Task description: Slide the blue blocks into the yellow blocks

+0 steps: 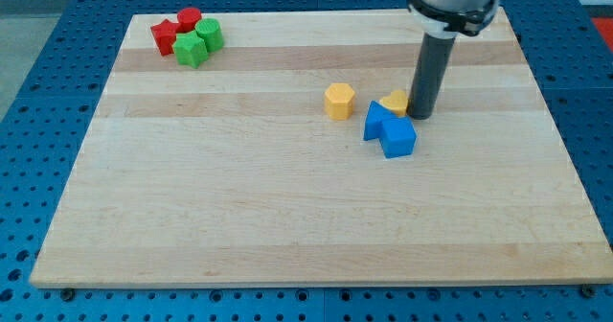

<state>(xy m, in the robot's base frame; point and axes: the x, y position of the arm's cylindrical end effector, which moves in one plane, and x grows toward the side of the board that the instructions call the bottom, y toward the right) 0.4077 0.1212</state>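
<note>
Two blue blocks sit together right of the board's middle: a blue block (378, 120) and a blue cube (399, 138) touching it at its lower right. A yellow hexagonal block (338, 101) stands to their upper left, apart from them. A second yellow block (394, 102) is partly hidden behind the blue blocks and touches the upper one. My tip (422, 116) rests on the board just right of that yellow block and just above and right of the blue blocks.
At the view's top left corner a cluster of red blocks (177, 30) and green blocks (199, 42) sits close together. The wooden board (239, 197) lies on a blue perforated table (38, 121).
</note>
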